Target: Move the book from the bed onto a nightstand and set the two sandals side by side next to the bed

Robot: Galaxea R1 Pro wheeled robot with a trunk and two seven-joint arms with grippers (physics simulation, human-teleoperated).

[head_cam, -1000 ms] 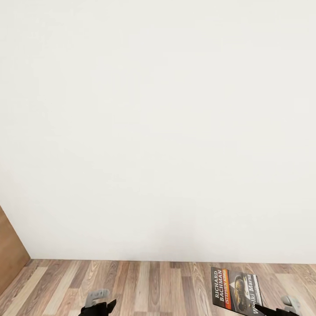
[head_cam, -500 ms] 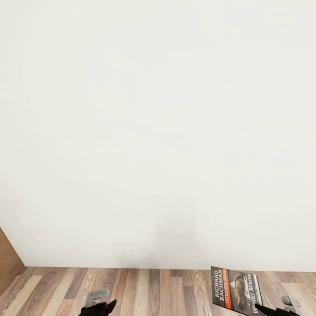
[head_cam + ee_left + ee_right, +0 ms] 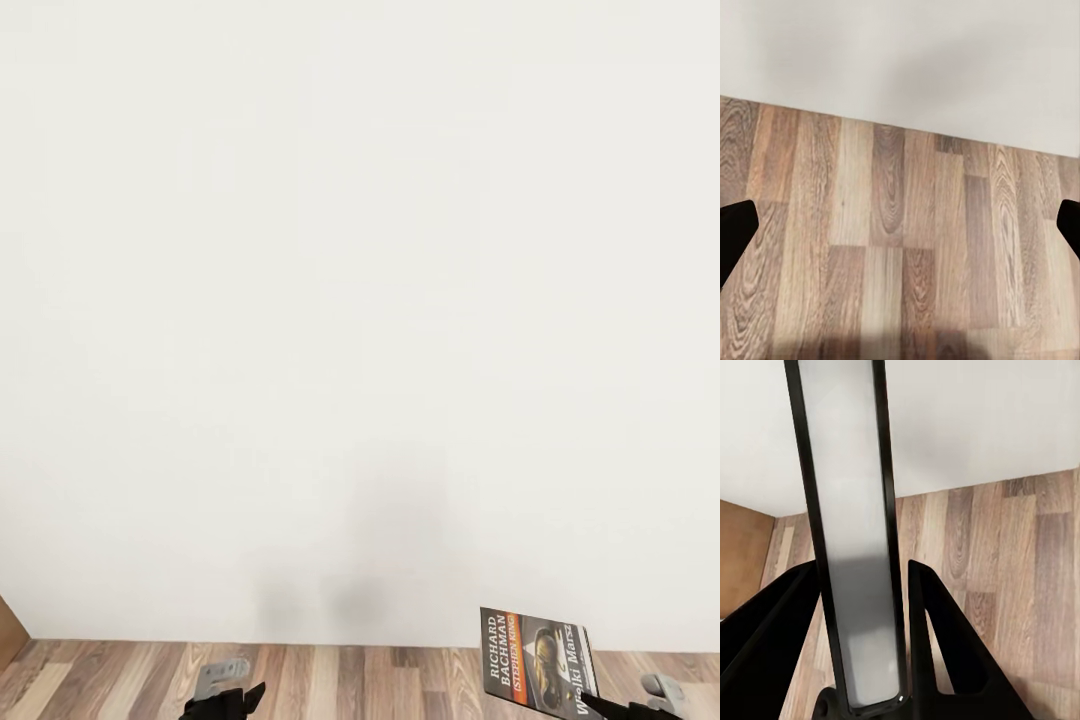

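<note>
The book, black and orange with white lettering and a face picture, hangs at the lower right of the head view, held by one corner in my right gripper. In the right wrist view the book shows edge-on as a long pale strip between the two black fingers, which are shut on it. My left gripper sits low at the left of the head view. In the left wrist view its dark fingertips stand far apart over bare floor, so the left gripper is open and holds nothing.
A plain white wall stands close ahead. A strip of brown wood-plank floor runs along its base. A brown wooden panel shows at the far left edge, and the same brown surface appears in the right wrist view.
The whole head view has shifted: the wall takes up more of it, the floor strip has shrunk and the brown panel has slid toward the left edge. Book and grippers keep their places.
</note>
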